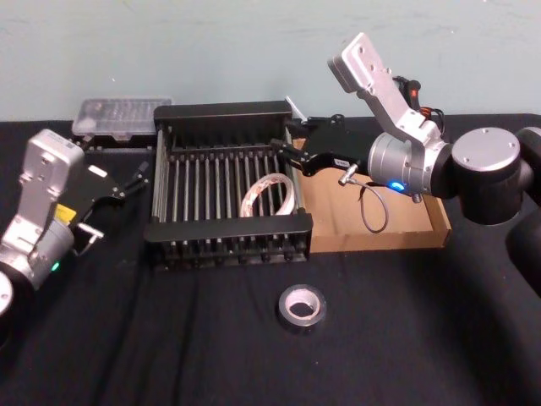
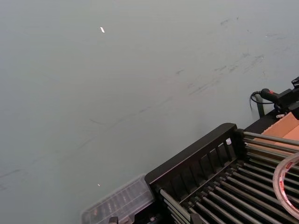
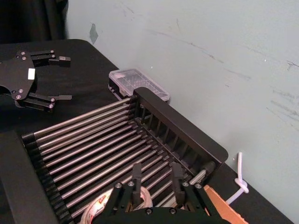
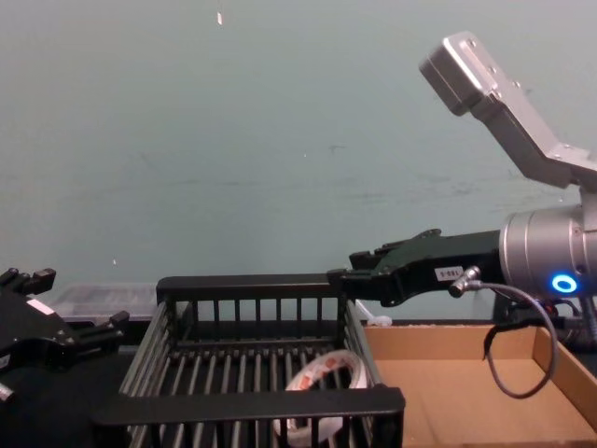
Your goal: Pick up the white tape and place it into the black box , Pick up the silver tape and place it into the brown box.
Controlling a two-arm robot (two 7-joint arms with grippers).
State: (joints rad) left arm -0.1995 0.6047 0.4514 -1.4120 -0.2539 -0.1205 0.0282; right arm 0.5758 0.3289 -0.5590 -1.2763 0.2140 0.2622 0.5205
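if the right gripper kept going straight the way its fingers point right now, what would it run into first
Probably nothing at once. The right gripper, fingers open, hovers above the black box near its brown-box side, pointing across it over the white tape. Farther along lies the parked left gripper, though height is unclear.

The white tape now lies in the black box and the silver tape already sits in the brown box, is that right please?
Not quite: the white tape does lie in the black box, but the head view shows the silver tape on the table in front of it, not in the brown box.
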